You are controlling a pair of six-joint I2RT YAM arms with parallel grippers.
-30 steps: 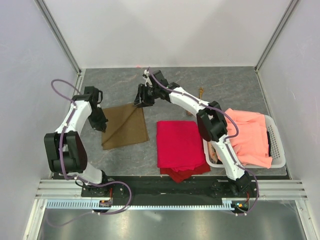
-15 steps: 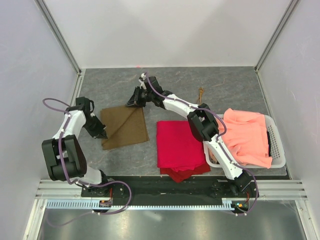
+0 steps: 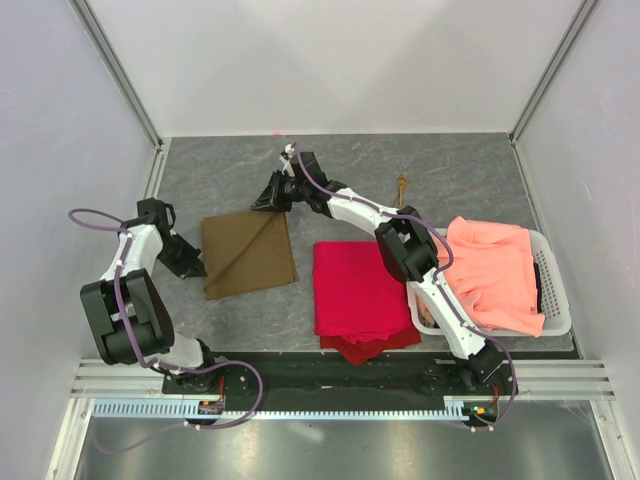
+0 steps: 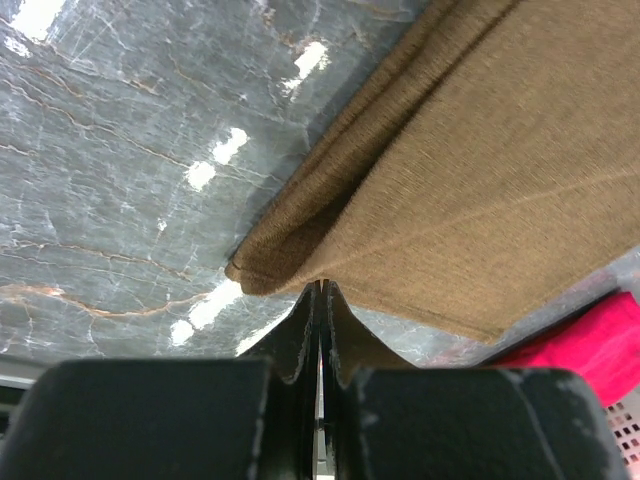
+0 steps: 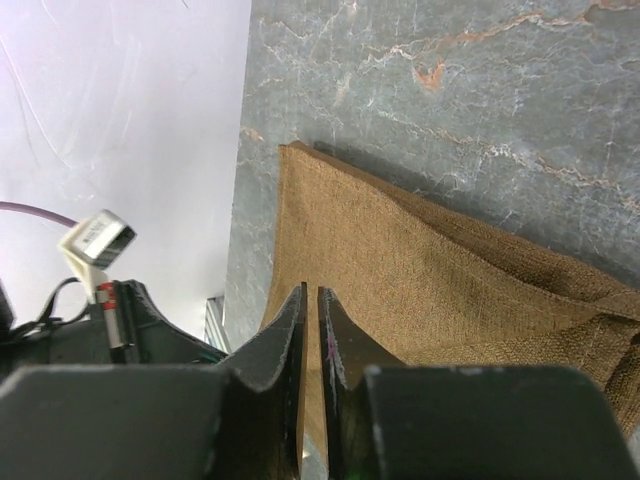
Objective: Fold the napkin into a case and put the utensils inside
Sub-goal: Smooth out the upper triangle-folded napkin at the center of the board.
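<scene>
The grey marbled table (image 3: 450, 160) carries everything. At its 3 o'clock side a salmon-orange cloth (image 3: 495, 265) is heaped in a white basket (image 3: 558, 300). A red cloth (image 3: 358, 285) lies folded just at 9 o'clock of the basket. The napkin (image 3: 255, 255) lies mostly flat at 9 o'clock of the red cloth, close but apart from it, with a diagonal ridge across it.

The right hand (image 3: 264, 203) sits at the napkin's 12 o'clock edge. Its fingers leave only a slim gap, and I cannot tell whether fabric is pinched. The left hand (image 3: 196, 267) is closed, its tips meeting the napkin's 8 o'clock corner. The utensils (image 3: 403, 187) lie at 1 o'clock of the red cloth.
</scene>
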